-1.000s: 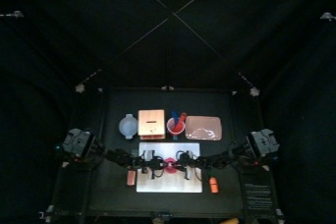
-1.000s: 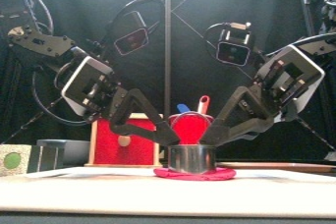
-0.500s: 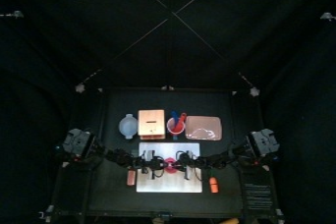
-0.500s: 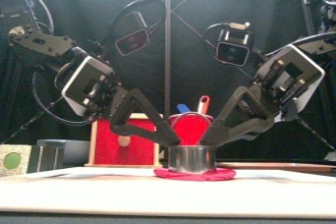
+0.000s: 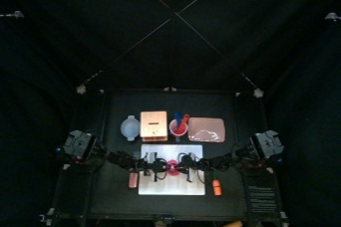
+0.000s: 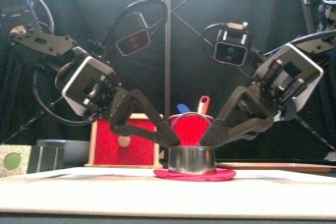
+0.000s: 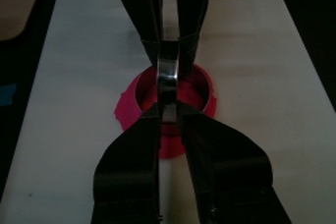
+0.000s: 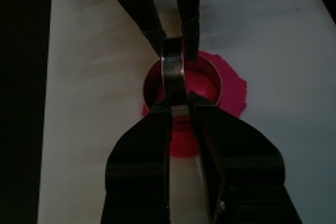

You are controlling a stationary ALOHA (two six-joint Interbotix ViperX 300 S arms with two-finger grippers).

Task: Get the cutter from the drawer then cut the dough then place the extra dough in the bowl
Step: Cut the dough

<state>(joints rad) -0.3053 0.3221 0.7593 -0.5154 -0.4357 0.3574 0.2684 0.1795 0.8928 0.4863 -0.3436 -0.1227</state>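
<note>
The round metal cutter (image 6: 192,158) stands on the red dough (image 6: 195,174), which lies on the white cutting board (image 5: 197,185). My left gripper (image 6: 170,136) comes down from the left and my right gripper (image 6: 217,136) from the right. They meet over the cutter. In the left wrist view the jaws close to a point on the cutter's handle (image 7: 168,63), with dough (image 7: 132,105) around the ring. The right wrist view shows the same grip on the handle (image 8: 171,71) above the dough (image 8: 231,77). Each wrist view shows the other arm's jaws across the cutter.
Behind the board stand the wooden box with its red drawer front (image 6: 118,140), the blue-grey bowl (image 5: 130,127), the red cup with toy knives (image 6: 194,125) and the pink tray (image 5: 209,128). A small orange thing (image 5: 216,186) lies at the board's right.
The left gripper has sunk very slightly. The cutter, the dough and the right arm stay where they were.
</note>
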